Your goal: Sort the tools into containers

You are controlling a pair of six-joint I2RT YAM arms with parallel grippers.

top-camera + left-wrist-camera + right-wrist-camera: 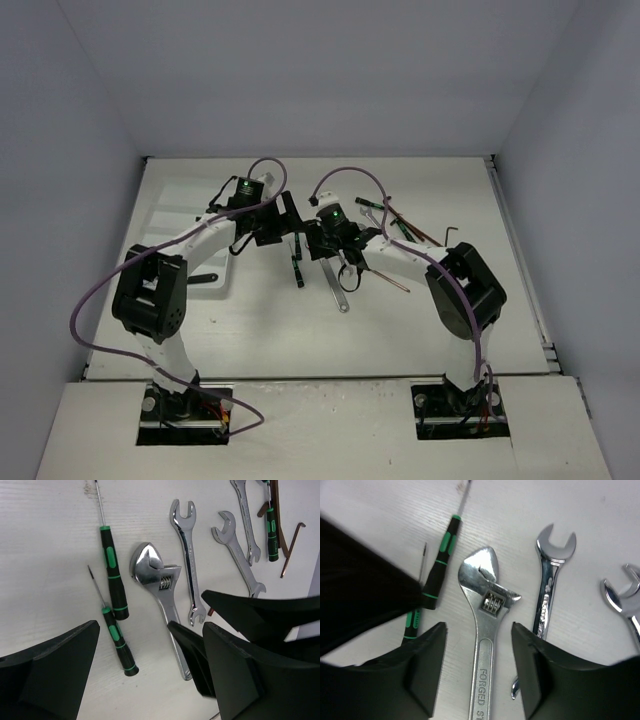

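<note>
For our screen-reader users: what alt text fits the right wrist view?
A silver adjustable wrench lies on a white table, its handle between two spread black fingers. In the picture, a green-black screwdriver lies left of it and an open-ended wrench right.

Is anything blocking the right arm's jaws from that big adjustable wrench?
Nothing visible: the right gripper straddles the handle of the adjustable wrench, jaws apart; the screwdriver lies outside them, and the silver wrench runs under the right finger.

Silver adjustable wrench [486, 630] lies flat between screwdrivers [114, 580] and wrenches [186, 565].
</note>
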